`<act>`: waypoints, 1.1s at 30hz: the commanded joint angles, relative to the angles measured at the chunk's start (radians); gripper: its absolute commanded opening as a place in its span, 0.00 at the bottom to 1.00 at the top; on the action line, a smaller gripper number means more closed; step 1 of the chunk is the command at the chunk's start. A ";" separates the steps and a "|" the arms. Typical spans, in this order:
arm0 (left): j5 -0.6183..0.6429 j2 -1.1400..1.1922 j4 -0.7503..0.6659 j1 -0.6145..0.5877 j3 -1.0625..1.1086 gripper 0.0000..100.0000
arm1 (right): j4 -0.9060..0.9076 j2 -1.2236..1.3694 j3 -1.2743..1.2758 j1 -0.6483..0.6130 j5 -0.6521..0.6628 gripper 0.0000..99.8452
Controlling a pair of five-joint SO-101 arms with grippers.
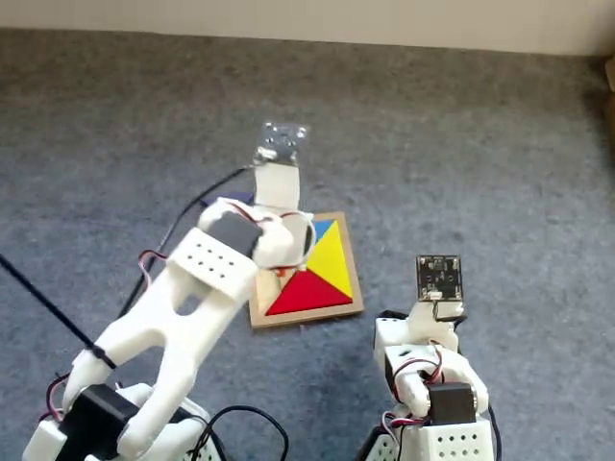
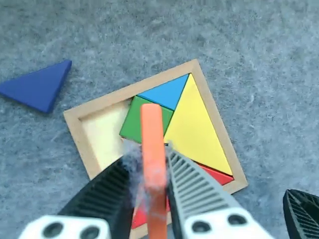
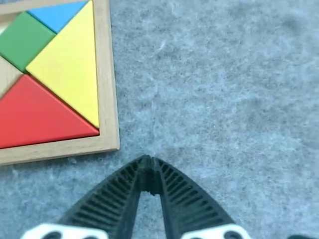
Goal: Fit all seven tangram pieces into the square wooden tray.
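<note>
The square wooden tray [image 2: 74,121] lies on grey carpet. In it sit a yellow triangle [image 2: 197,129], a red triangle [image 3: 35,117], a light-blue triangle [image 2: 167,92] and a green square [image 2: 134,124]. One corner of the tray floor [image 2: 102,134] is bare. My left gripper [image 2: 149,152] hangs over the tray, shut on an orange piece [image 2: 152,144] held edge-on. A dark blue triangle [image 2: 39,87] lies on the carpet outside the tray. My right gripper [image 3: 148,174] is shut with nothing in it, over the carpet just off the tray's corner [image 3: 110,142].
The left arm [image 1: 202,288] stretches across the tray's left half in the high view. The right arm [image 1: 432,375] stands folded at the front right. Open carpet [image 1: 480,163] spreads behind and to the right of the tray.
</note>
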 commanded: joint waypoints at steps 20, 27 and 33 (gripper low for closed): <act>0.215 -0.030 -0.459 0.139 0.321 0.01 | 0.004 -0.016 0.088 0.012 -0.003 0.00; 0.212 -0.028 -0.456 0.030 0.326 0.01 | 0.004 -0.016 0.088 0.012 -0.003 0.00; 0.212 -0.028 -0.456 0.024 0.364 0.17 | 0.004 -0.016 0.088 0.012 -0.003 0.00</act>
